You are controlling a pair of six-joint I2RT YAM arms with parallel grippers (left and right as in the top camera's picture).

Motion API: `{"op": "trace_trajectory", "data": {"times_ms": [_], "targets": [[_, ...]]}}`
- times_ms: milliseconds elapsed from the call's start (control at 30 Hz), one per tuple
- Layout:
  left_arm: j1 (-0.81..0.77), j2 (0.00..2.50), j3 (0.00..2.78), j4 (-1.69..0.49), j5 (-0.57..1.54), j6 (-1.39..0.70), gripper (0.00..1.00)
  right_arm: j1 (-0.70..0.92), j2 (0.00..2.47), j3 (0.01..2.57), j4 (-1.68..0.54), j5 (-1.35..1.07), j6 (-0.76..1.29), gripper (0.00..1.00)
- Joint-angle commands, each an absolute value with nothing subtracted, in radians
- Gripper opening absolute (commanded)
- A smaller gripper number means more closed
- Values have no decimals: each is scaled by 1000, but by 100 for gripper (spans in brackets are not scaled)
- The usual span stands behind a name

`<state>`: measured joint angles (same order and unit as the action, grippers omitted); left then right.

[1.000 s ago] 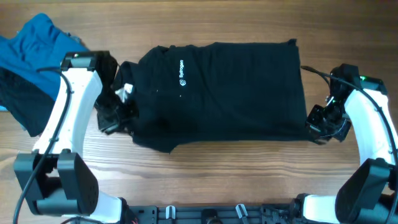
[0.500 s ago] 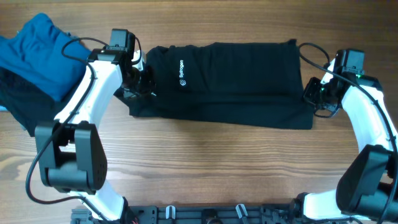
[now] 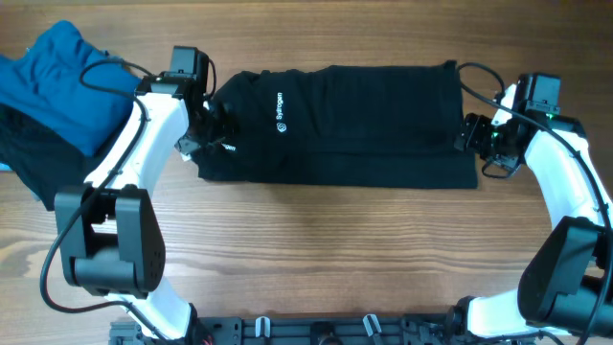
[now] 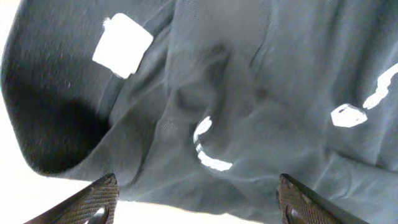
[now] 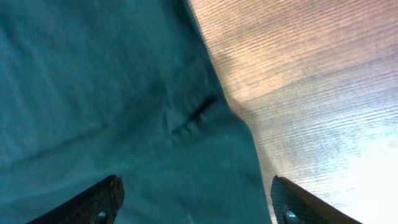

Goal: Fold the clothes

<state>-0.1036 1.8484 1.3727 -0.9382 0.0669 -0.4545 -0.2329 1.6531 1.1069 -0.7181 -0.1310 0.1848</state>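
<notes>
The clothes (image 3: 354, 125), a black garment with a small white logo (image 3: 280, 113), lie on the wooden table as a long band folded lengthwise. My left gripper (image 3: 215, 129) hovers over its left end, jaws wide apart and empty. In the left wrist view the fabric (image 4: 261, 93) fills the frame, with a white tag (image 4: 122, 45) and logo marks (image 4: 208, 149) above the open left gripper (image 4: 199, 202). My right gripper (image 3: 469, 134) stands open at the right end. In the right wrist view the right gripper (image 5: 199, 202) straddles the garment's edge (image 5: 124, 124), holding nothing.
A bright blue garment (image 3: 67, 77) lies crumpled at the far left, with a plain black one (image 3: 29, 153) beside it. Bare wooden table (image 3: 335, 249) stretches in front of the folded band. Cables run along both arms.
Both arms carried the garment's near edge a short way toward the far side. Both grippers have since opened and let the fabric go, and it has settled flat.
</notes>
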Motion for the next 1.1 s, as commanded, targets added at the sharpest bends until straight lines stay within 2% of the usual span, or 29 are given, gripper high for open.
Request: {"op": "trace_trajectory", "data": {"times_ms": [0, 133, 300, 333, 400, 500, 533, 567, 600, 633, 967, 1033, 1067], "targets": [[-100, 1855, 1354, -966, 47, -461, 82, -239, 1673, 1104, -768, -55, 186, 77], [-100, 1855, 1209, -859, 58, -461, 81, -239, 1755, 1104, -788, -64, 186, 65], [-100, 1855, 1092, -730, 62, -461, 81, -239, 1874, 1104, -799, -124, 186, 60], [-100, 1855, 1079, -719, 62, -461, 82, -239, 1892, 1104, -806, -124, 185, 54], [-100, 1855, 1054, -730, 61, -461, 81, -239, 1916, 1104, -833, -122, 183, 29], [-100, 1855, 1048, -796, 1, -461, 75, -239, 1925, 1104, -900, -33, 205, 8], [-95, 1855, 1048, -829, -15, -460, 65, -239, 1925, 1104, -933, 35, 253, 8], [-80, 1855, 1048, -870, -17, -461, 45, -240, 1925, 1104, -990, 138, 327, 8], [-64, 1855, 1048, -911, -15, -462, 22, -240, 1925, 1104, -1026, 179, 352, 8], [-52, 1855, 1048, -943, -13, -461, 4, -240, 1925, 1104, -1051, 181, 357, 8], [-43, 1829, 1050, -1110, -4, -457, 4, -240, 1912, 1105, -1156, 159, 374, 9], [-43, 1772, 1069, -1119, 6, -453, 7, -240, 1875, 1113, -1145, 119, 360, 17], [-43, 1715, 1099, -1119, 10, -450, 15, -240, 1824, 1134, -1134, 56, 310, 34]]}}
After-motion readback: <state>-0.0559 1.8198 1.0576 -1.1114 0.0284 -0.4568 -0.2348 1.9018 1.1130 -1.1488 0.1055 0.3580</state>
